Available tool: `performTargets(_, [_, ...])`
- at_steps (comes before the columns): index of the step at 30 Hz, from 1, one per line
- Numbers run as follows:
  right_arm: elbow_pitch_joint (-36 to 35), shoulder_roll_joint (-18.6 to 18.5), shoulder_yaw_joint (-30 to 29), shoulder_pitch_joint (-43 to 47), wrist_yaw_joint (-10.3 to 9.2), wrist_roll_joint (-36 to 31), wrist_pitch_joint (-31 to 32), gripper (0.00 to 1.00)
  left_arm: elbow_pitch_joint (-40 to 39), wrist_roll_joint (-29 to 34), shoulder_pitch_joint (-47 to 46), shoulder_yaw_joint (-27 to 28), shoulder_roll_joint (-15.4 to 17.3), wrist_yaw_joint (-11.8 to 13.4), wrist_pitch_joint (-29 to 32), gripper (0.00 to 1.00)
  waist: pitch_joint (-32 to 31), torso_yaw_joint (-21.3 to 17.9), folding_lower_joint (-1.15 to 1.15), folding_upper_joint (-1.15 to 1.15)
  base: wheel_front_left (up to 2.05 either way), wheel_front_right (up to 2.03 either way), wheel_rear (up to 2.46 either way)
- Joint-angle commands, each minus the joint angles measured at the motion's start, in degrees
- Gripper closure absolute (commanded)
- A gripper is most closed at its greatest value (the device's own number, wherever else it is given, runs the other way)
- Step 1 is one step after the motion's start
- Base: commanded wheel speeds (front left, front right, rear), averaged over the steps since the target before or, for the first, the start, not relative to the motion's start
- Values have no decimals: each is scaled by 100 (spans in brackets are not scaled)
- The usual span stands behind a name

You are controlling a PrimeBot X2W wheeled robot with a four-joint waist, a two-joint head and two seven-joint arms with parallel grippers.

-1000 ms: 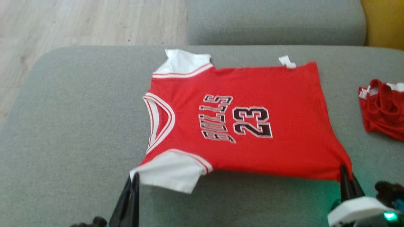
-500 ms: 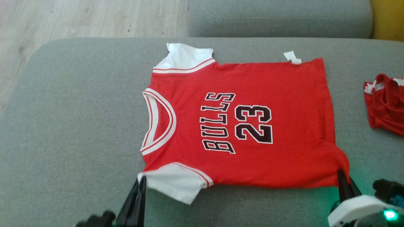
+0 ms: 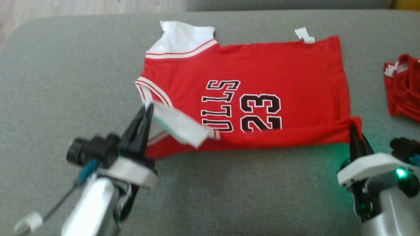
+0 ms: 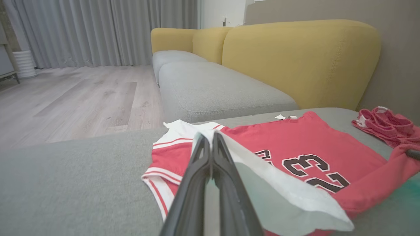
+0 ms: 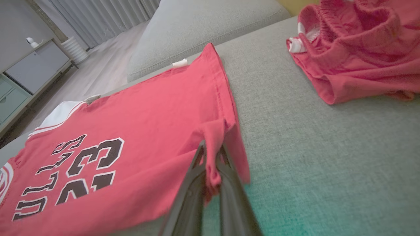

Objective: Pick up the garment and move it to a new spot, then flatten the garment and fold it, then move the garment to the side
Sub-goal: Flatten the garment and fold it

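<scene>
Head view: the jersey [image 3: 262,82] lies on the grey cushion [image 3: 65,65]. Its long axis runs across the picture, with the collar to the robot's left of the number 23 [image 3: 261,113] and the hem to its right. The print faces up.

Half a second ago the near edge was already held up, not yet folded over. Now it is carried toward the 23. The near white sleeve [image 3: 178,126] covers the start of the lettering beside the number, and the near hem corner [image 3: 356,123] is bunched up just right of the 23. The camera has also tipped down.

The left gripper [image 3: 146,113] has its jaws pressed together on the sleeve. The right gripper [image 3: 353,131] pinches the hem corner. Red shorts [image 3: 403,88] lie well right of the 23, apart from the jersey.

Left wrist view: the left gripper [image 4: 210,139] has its fingers closed on the sleeve [image 4: 279,193], which hangs raised in front of the 23 [image 4: 311,168].

Right wrist view: the right gripper [image 5: 211,149] clamps a fold of red hem [image 5: 216,131] held above the cushion, right of the 23 [image 5: 88,160]. The shorts [image 5: 354,49] lie further right.
</scene>
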Motion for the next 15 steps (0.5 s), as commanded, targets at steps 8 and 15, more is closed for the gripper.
performTargets(8, [478,-48,168,-847,37,-134,-93,100,984,16,-1184,178,52,-185,-159,100,279,-188,-1,0,0,0,0])
performTargets(15, [856,-48,522,-1365,37,18,-490,0,1699,-95,-1496,322,-27,-142,-459,22,292,-282,-1,0,0,0,0])
